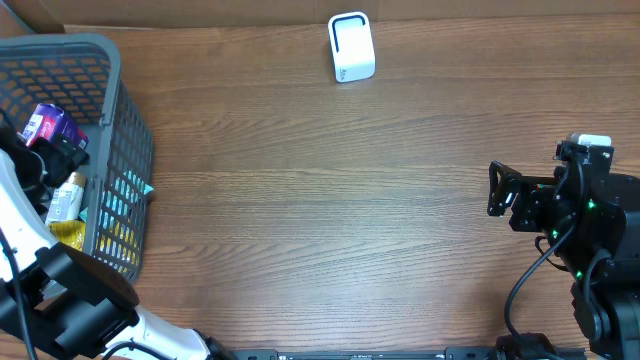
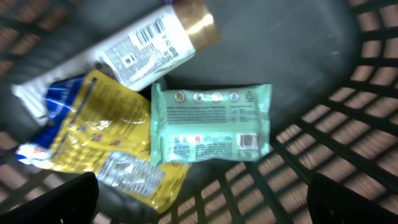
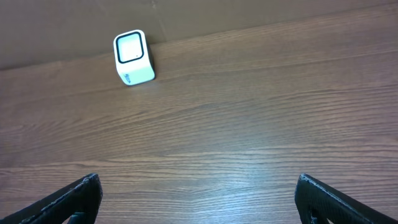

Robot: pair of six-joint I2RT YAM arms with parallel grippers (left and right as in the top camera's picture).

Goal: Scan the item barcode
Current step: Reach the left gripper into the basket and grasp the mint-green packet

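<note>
1. The left gripper [image 2: 208,205] hangs inside the basket [image 1: 125,140] at the left edge of the overhead view. Its jaws are wide apart with nothing between them. Only two dark fingertips show, cut off at the bottom corners of the wrist view.
2. On the basket floor below it lie a green pack [image 2: 211,124], a yellow pouch [image 2: 102,146] and a white tube [image 2: 124,56] with a gold cap. The outer part of the wrist view is blurred.
3. The pack lies flat near frame centre with a barcode at its lower right. The print is too soft to read.
4. The tube slants across the upper left with a barcode near its cap. Where its lower end meets the pouch, I cannot tell which is on top.
5. In the overhead view the arm hides most of the contents, and a purple item [image 1: 45,123] peeks out.
6. The scanner [image 1: 351,47] stands at the top centre of the table [image 1: 320,210], well apart from the basket.
7. The right gripper [image 1: 497,190] is at the right edge over bare wood, its jaws spread and empty.
</note>
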